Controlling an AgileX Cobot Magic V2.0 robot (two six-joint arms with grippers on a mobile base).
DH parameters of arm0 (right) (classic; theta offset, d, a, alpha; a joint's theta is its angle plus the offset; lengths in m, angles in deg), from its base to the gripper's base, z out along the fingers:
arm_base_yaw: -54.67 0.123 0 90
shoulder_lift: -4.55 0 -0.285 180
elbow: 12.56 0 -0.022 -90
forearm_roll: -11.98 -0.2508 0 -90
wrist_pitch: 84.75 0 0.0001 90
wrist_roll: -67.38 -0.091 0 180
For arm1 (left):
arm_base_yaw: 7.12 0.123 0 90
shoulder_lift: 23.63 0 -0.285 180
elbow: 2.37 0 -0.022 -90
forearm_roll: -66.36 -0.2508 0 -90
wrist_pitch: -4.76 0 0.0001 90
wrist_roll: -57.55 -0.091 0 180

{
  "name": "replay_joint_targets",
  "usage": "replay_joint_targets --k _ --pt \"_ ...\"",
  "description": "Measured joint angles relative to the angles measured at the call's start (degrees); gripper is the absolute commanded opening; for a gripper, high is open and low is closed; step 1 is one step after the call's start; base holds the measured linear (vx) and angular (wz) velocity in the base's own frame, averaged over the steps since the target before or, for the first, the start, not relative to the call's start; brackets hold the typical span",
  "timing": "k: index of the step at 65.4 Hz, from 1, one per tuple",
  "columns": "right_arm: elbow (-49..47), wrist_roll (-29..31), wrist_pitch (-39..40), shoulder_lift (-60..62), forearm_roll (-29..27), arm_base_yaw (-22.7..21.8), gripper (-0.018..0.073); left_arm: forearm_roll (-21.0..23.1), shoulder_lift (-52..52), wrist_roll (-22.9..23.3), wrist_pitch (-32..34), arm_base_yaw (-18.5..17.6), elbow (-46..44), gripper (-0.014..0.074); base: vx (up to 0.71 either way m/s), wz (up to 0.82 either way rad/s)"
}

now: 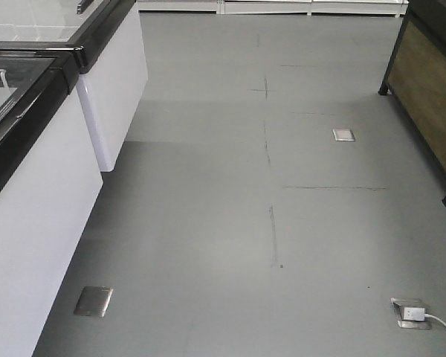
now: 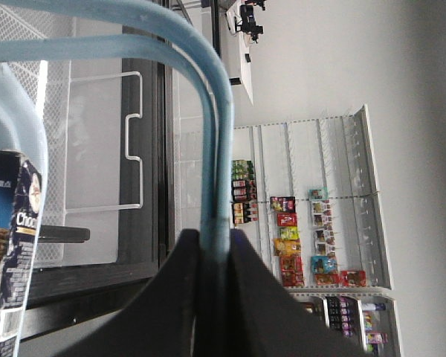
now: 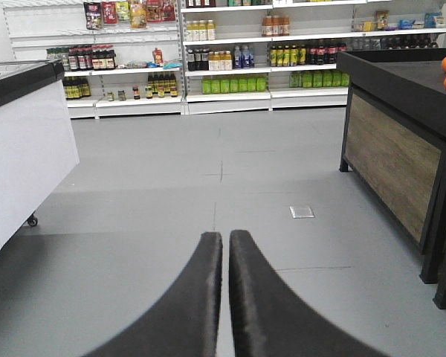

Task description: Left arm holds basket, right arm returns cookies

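Observation:
In the left wrist view my left gripper [image 2: 215, 236] is shut on the flat arched handle [image 2: 208, 119] of the light blue basket. The handle runs up from between the black jaws and curves to the left. The dark navy cookies box [image 2: 11, 253] shows at the left edge, hanging in the basket, with part of its lettering and a white barcode visible. In the right wrist view my right gripper [image 3: 226, 236] is shut and empty, held above the grey floor and facing the shelves. Neither arm nor the basket shows in the front view.
A white chest freezer with a black rim [image 1: 30, 149] stands on the left, also in the right wrist view [image 3: 22, 149]. A dark wooden counter [image 3: 401, 149] with oranges stands on the right. Stocked shelves [image 3: 230, 67] line the far wall. Floor sockets [image 1: 344, 134], [image 1: 409, 312] sit in the grey floor.

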State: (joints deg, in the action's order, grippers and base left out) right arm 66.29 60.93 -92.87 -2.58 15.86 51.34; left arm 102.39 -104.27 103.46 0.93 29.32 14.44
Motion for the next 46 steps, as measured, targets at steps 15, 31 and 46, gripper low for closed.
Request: replay_joint_targets --k 15,31,46 --pt "0.0 0.0 0.0 0.0 0.0 0.0 -0.0003 0.7 0.2 0.0 -0.6 -0.6 -1.5 -0.0006 0.0 0.0" --pt "0.0 0.0 0.0 0.0 0.0 0.0 -0.0003 1.9 0.6 0.0 -0.6 -3.5 -1.6 -0.0006 0.0 0.0" --pt "0.0 0.0 0.0 0.0 0.0 0.0 -0.0003 2.9 1.7 0.0 0.1 -8.5 -1.6 -0.0006 0.0 0.0"
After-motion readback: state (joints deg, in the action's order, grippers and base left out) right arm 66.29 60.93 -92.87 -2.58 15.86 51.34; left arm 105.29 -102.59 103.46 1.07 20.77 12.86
